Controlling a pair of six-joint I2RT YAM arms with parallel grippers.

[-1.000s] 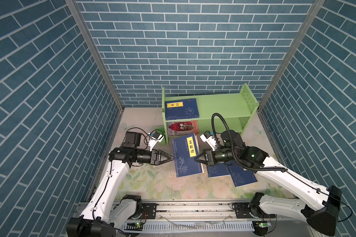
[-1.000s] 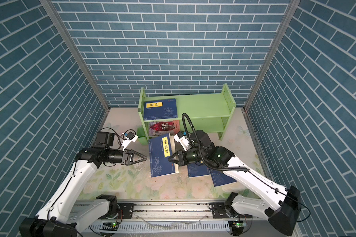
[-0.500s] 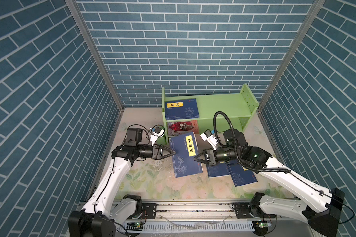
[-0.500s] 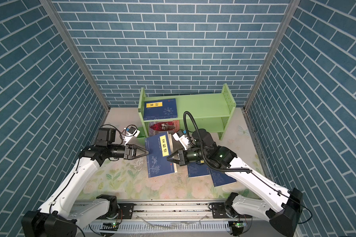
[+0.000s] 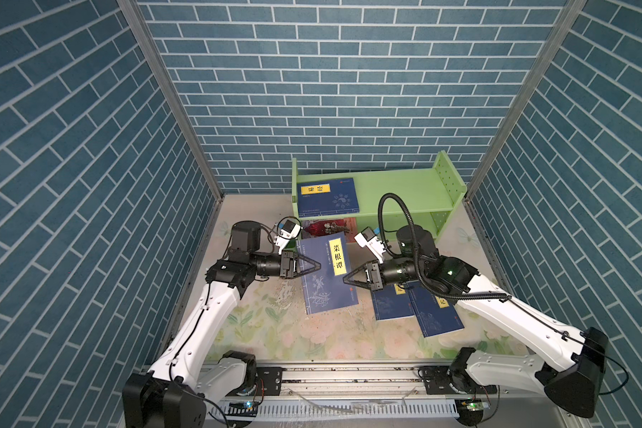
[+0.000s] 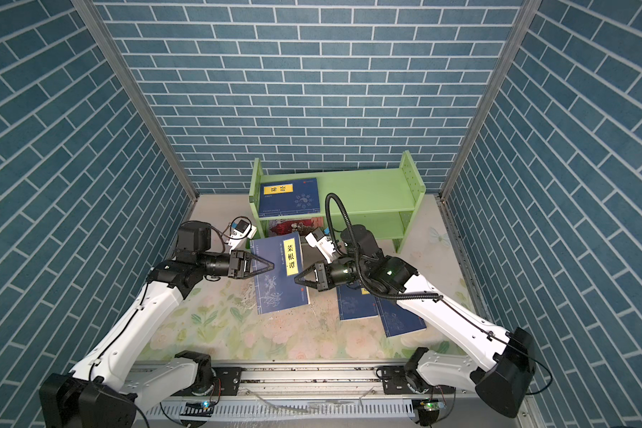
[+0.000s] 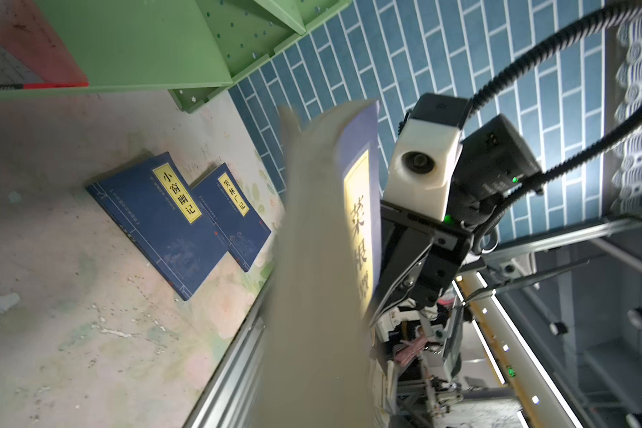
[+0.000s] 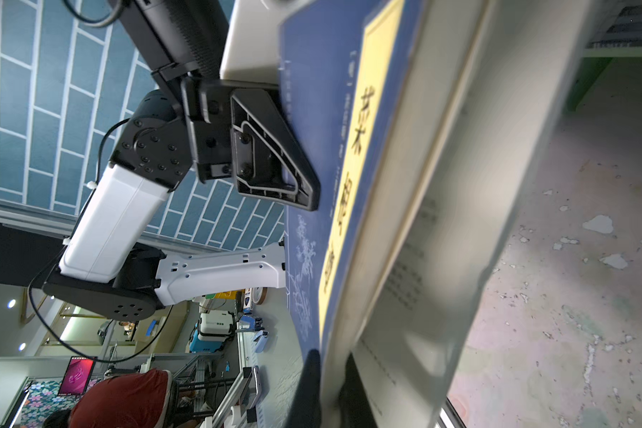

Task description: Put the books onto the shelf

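The left pincer (image 5: 316, 265) is clenched on the left long edge of the big blue book (image 5: 321, 292). The right pincer (image 5: 346, 278) is clenched on the opposite long edge, beside the yellow title label (image 5: 336, 256). Between them the book hangs lifted over the middle of the worktop (image 5: 275, 333), just in front of the left end of the shelf (image 5: 397, 189), which stands along the back edge. A second blue book (image 5: 327, 196) lies flat on the left of the top board, and a red book (image 5: 328, 226) sits in the lower tier below it. Two more blue books (image 5: 391, 305) lie overlapping on the worktop, right of the middle and under the right arm. In both wrist views the held book's leaves spread loose under the cover, though blurred. It looks like a light, limp paperback that will sag and fan open if pinched by the cover alone. The safer hold is probably deep over the edge, taking in the whole block of leaves, with both sides supported.
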